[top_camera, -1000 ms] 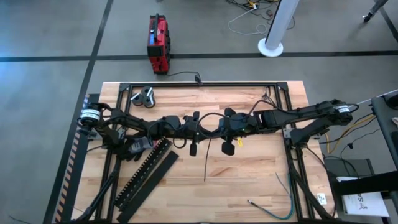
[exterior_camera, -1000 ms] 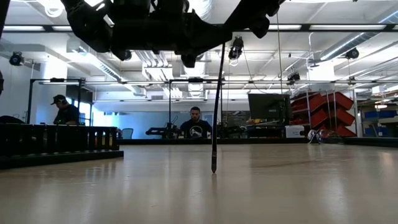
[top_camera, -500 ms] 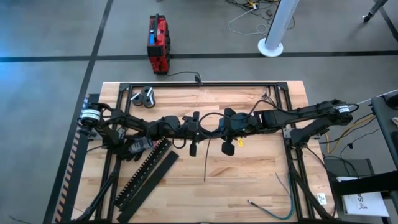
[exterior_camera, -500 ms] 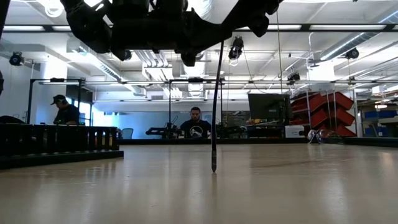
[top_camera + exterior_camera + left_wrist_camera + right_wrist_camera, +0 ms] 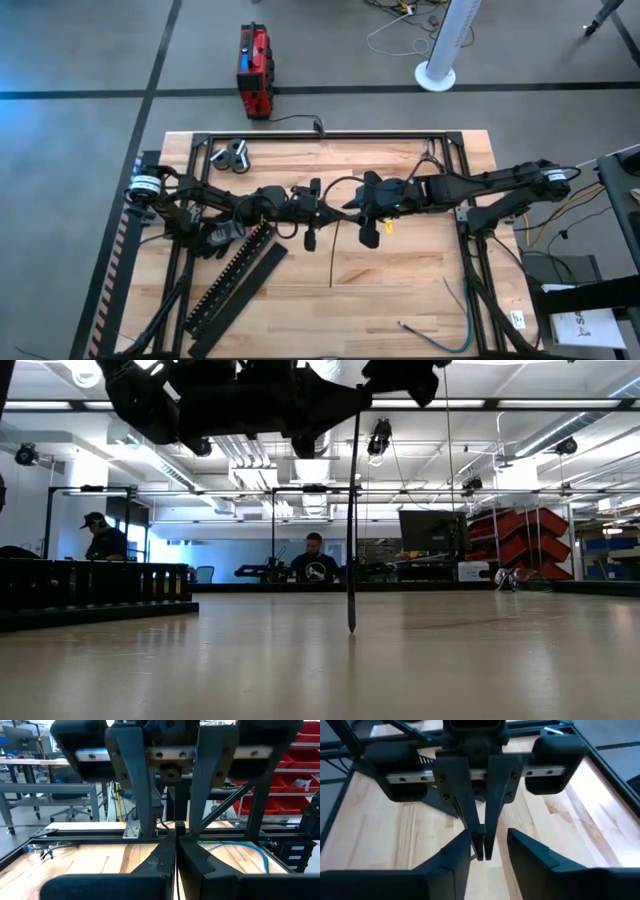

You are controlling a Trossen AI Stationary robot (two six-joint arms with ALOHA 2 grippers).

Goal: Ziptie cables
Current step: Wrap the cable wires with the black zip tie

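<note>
A thin dark cable [image 5: 353, 520] hangs straight down over the middle of the table; its lower tip [image 5: 351, 628] is close above the wood. My left gripper [image 5: 330, 205] is shut on its upper part. A loop of my right gripper's own wire arches near there. That gripper faces the left one, open, with its fingers [image 5: 535, 860] on either side of the left fingertips [image 5: 480, 847]. I cannot tell whether it touches the cable. Blue and green cables [image 5: 455, 310] lie flat near the table's near right corner. My left gripper pinches the dark cable [image 5: 176, 872] between its two fingers, which reach level from the table's left and lie across it. The long part hangs straight below the fingers, clear of the table or just at it.
A black comb-toothed duct [image 5: 232, 272] and its flat lid [image 5: 252, 285] lie slanted at the near left. A small metal tool [image 5: 232, 155] sits at the far left. A red box [image 5: 255, 70] stands on the floor beyond the table. People sit in the room behind.
My right gripper has drawn back slightly toward the table's right, away from the left gripper. The wire loop between them has grown slightly wider. The hanging strand has shifted slightly toward the right in the low view and still hangs straight.
</note>
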